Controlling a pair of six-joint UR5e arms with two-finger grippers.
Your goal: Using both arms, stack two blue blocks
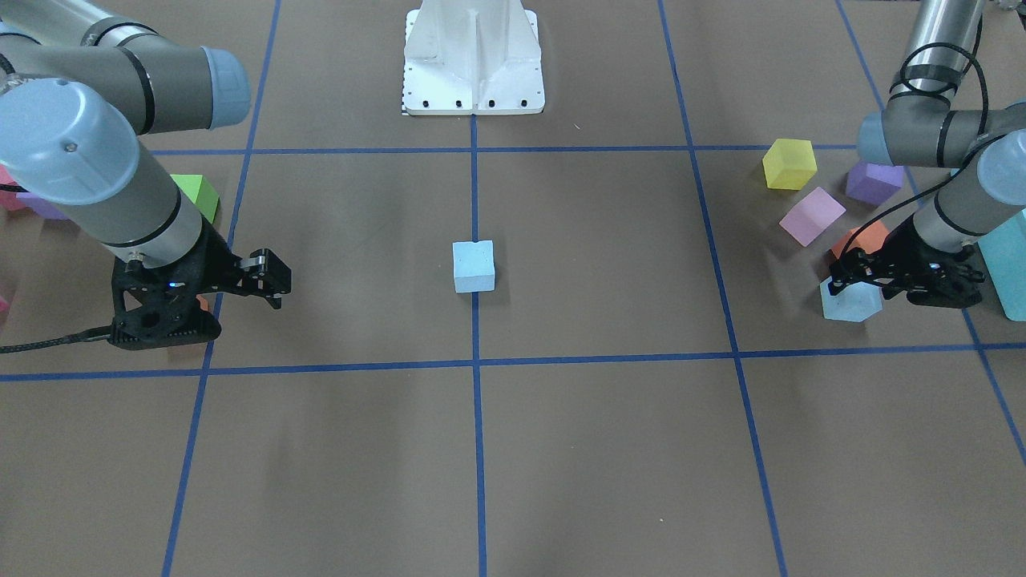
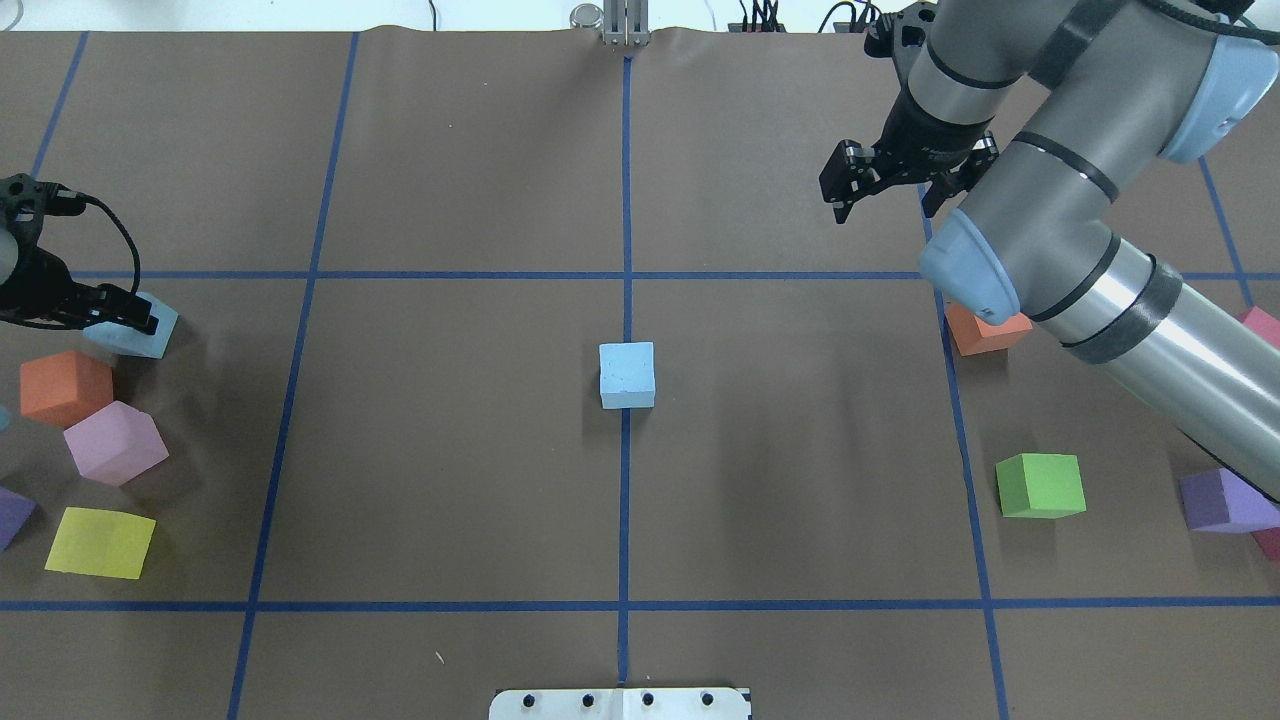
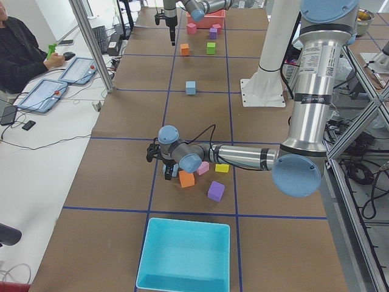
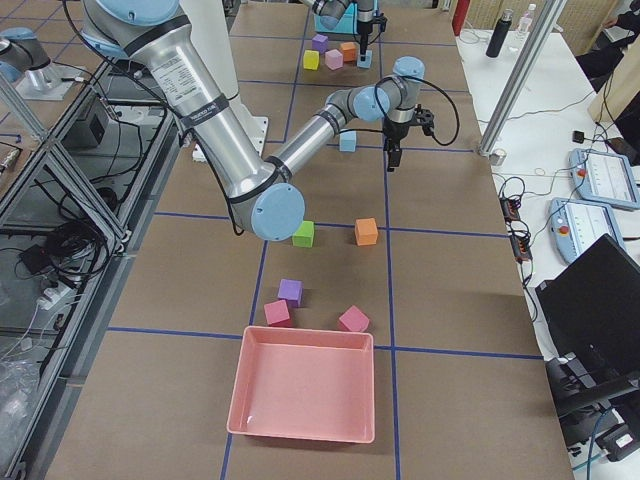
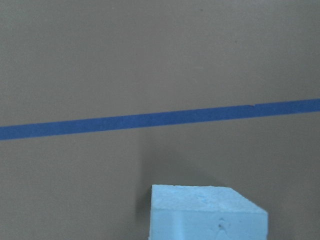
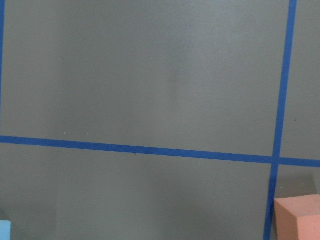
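Note:
One blue block [image 2: 627,374] sits alone at the table's centre on the blue tape line, and shows in the front view too [image 1: 473,266]. The second blue block [image 2: 140,335] is at the far left, turned at an angle, and shows in the front view [image 1: 851,304] and at the bottom of the left wrist view [image 5: 207,214]. My left gripper [image 2: 125,312] is low over the table, its jaws open over this block's top. My right gripper [image 2: 885,200] is open and empty, hovering over bare table at the far right, well away from both blue blocks.
Orange [image 2: 65,387], pink [image 2: 115,442], yellow [image 2: 100,541] and purple [image 2: 10,515] cubes crowd close to the left gripper. Orange [image 2: 985,332], green [image 2: 1040,485] and purple [image 2: 1220,500] cubes lie under the right arm. A turquoise bin [image 3: 185,255] and a pink bin [image 4: 305,395] stand at the table's ends.

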